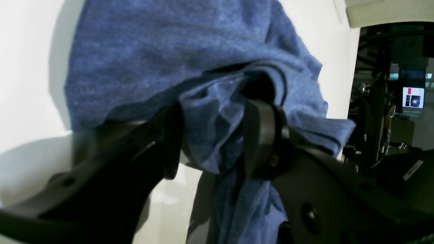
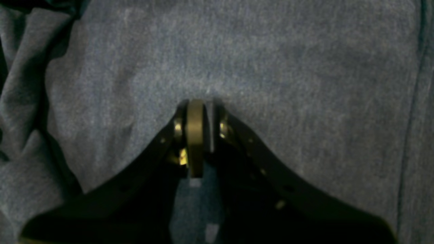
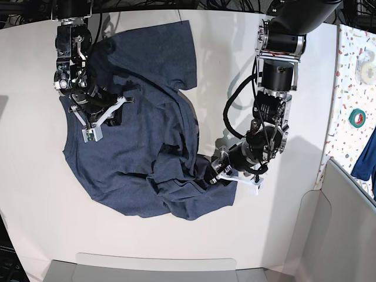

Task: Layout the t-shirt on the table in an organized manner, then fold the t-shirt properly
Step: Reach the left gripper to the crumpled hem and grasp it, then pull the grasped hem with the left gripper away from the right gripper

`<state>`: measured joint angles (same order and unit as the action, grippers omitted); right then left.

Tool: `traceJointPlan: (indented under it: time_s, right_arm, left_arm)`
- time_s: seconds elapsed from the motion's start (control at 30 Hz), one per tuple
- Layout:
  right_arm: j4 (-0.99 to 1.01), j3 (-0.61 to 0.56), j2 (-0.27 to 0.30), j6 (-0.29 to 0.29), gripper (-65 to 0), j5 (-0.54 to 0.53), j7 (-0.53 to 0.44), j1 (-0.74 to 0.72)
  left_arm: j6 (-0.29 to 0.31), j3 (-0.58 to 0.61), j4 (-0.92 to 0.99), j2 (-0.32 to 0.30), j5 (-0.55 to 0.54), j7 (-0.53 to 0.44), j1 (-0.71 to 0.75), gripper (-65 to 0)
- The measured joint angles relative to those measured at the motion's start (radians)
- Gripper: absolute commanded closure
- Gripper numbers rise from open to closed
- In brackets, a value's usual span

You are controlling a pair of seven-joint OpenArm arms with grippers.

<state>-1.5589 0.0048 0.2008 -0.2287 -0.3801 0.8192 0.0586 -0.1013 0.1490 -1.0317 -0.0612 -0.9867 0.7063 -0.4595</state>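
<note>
The t-shirt (image 3: pixel 141 158) is sprawled across the table (image 3: pixel 35 235) but bunched along one side, so def not laid flat yet imo. Left gripper (image 1: pixel 210 139) has its jaws spread w/ a wad of that bunched fabric sitting between them, prob to drag the crumpled edge outward. Right gripper (image 2: pixel 196 112) is pinched closed and held still above a flat stretch of cloth.

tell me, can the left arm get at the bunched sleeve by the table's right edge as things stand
Probably yes. The left gripper already has its open jaws straddling the bunched fold of the t-shirt, and nothing else lies on the table around it to block a grasp.
</note>
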Motion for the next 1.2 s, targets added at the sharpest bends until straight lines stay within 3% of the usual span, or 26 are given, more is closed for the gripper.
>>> traceJointPlan:
  time_s: [0.17,0.23,0.37,0.53,0.93,1.1,1.2]
  right_arm:
    - [0.000,0.000,0.000,0.000,-5.8,0.000,0.000,0.000]
    - [0.000,0.000,0.000,0.000,-5.8,0.000,0.000,0.000]
    - [0.000,0.000,0.000,0.000,-5.8,0.000,0.000,0.000]
    - [0.000,0.003,-0.002,0.000,-5.8,-0.001,-0.001,0.000]
    - [0.000,0.004,-0.002,0.000,-5.8,-0.008,0.002,0.000]
    - [0.000,0.004,-0.002,0.000,-5.8,-0.008,0.002,0.000]
    - [0.000,0.004,0.000,0.000,-5.8,-0.008,0.002,0.000]
  left_arm:
    - [0.004,-0.003,0.000,0.001,0.000,0.000,0.003,-3.6]
    - [0.004,-0.006,0.000,0.000,-0.001,-0.001,0.005,0.0]
    - [0.003,-0.006,-0.024,-0.002,0.000,0.006,0.009,0.0]
    - [0.003,-0.007,-0.191,-0.025,-0.011,0.019,0.064,0.0]
    - [-0.003,-0.016,-0.534,-0.178,-0.010,0.024,0.241,0.0]
    - [-0.004,-0.165,-0.626,-0.200,-0.008,0.042,0.308,0.0]
    - [-0.001,-0.253,-0.663,-0.240,-0.008,0.150,0.320,0.0]
